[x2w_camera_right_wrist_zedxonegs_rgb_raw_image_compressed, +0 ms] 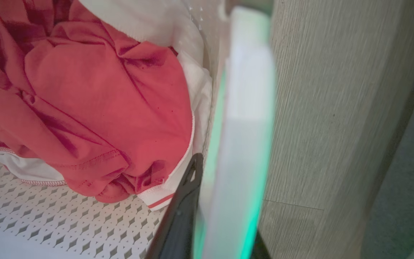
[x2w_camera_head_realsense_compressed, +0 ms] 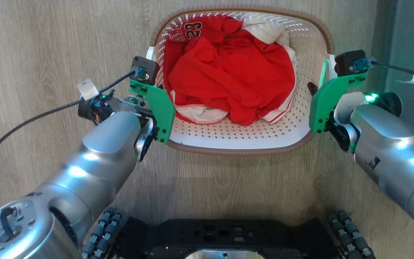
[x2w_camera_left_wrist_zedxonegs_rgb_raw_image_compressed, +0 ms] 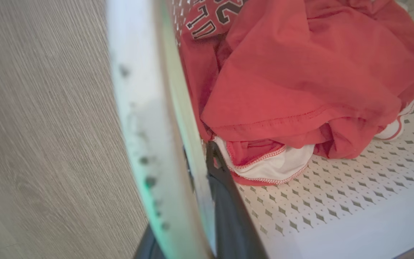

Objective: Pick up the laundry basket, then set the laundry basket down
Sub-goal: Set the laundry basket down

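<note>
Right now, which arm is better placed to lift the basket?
Neither alone. The left claw straddles the basket on its left side, the right claw on its right side; probably both should lift together.

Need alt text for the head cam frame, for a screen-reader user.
Seen from above, a white perforated laundry basket with a brown rim holds crumpled red and white clothes, one marked 23. The left gripper and right gripper grip its left and right sides, over a wood-grain floor; the robot's dark base is at the bottom.

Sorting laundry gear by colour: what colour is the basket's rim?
Brown, with a woven look; the basket rim shows best in the head view.
</note>
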Available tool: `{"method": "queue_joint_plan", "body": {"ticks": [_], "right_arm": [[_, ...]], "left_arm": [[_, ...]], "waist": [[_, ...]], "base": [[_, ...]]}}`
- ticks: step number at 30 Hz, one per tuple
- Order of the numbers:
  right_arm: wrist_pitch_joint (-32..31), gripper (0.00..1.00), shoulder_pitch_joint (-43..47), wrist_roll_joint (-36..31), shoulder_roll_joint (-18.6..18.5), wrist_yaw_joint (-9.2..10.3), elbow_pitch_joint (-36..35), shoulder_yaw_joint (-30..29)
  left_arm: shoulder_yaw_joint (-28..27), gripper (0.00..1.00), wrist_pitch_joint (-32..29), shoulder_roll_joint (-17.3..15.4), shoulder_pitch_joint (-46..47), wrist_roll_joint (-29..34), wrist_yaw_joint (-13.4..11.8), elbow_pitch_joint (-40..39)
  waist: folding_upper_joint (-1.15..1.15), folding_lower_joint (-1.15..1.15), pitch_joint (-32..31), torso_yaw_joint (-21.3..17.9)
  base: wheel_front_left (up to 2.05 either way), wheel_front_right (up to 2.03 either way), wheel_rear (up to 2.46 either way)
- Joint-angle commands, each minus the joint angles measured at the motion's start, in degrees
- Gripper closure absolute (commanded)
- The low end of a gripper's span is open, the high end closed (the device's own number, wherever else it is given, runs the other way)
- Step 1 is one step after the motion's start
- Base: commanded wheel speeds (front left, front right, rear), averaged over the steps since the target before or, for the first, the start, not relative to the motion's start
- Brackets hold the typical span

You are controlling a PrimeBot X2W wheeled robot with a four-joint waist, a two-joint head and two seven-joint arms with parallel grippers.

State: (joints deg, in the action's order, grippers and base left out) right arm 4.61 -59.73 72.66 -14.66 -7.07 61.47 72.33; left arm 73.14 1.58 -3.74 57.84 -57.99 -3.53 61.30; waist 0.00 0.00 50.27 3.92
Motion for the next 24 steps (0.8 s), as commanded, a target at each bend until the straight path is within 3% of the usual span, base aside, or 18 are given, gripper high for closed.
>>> {"method": "queue_joint_plan", "body": {"ticks": [1,16,17,18,19,20,21,24], "right_arm": [[1.62,1.00,0.63,-1.03,1.44,-0.42,-1.11,0.59],[2.82,1.00,0.65,-3.18,0.72,-0.42,-0.67,0.88],[2.39,1.00,0.79,-2.65,0.75,-0.42,-0.53,0.83],[1.26,1.00,1.09,-1.86,0.91,-0.42,-0.55,0.76],[0.40,0.65,1.18,-1.70,0.95,-0.42,-0.73,0.78],[0.16,0.05,1.13,-1.81,0.89,-0.42,-0.86,0.80],[-0.28,0.00,1.25,-1.25,0.86,-0.42,-0.69,0.70],[-1.13,0.00,1.29,-0.69,0.84,-0.42,-0.02,0.71]], "left_arm": [[0.17,1.00,-0.02,0.86,-0.88,-0.15,0.94,-2.74],[0.19,1.00,1.18,0.86,-0.65,-2.06,-0.15,-3.80],[0.19,0.76,1.36,0.86,-0.69,-2.31,-0.79,-3.64],[0.18,0.59,1.78,0.86,-0.75,-2.81,-1.74,-3.50],[-0.07,0.00,1.84,0.86,-0.94,-3.80,-2.77,-3.35],[-0.17,0.00,1.65,0.86,-1.02,-4.67,-3.64,-3.27],[-0.14,0.00,1.47,0.86,-0.99,-5.12,-4.12,-3.30],[-0.10,0.00,1.77,0.86,-0.84,-6.55,-5.06,-3.39]], "waist": [[0.00,0.00,0.26,0.05],[0.00,0.00,0.97,0.87],[0.00,0.00,0.97,0.92],[0.00,0.00,0.95,0.97],[0.00,0.00,0.93,1.00],[0.00,0.00,0.93,1.02],[0.00,0.00,0.92,1.06],[0.00,0.00,0.83,1.22]], "base": [[0.00,0.00,0.00],[0.00,0.00,0.00],[0.00,0.00,0.00],[0.00,0.00,0.00],[0.00,0.00,0.00],[0.00,0.00,0.00],[0.00,0.00,0.00],[0.00,0.00,0.00]]}}
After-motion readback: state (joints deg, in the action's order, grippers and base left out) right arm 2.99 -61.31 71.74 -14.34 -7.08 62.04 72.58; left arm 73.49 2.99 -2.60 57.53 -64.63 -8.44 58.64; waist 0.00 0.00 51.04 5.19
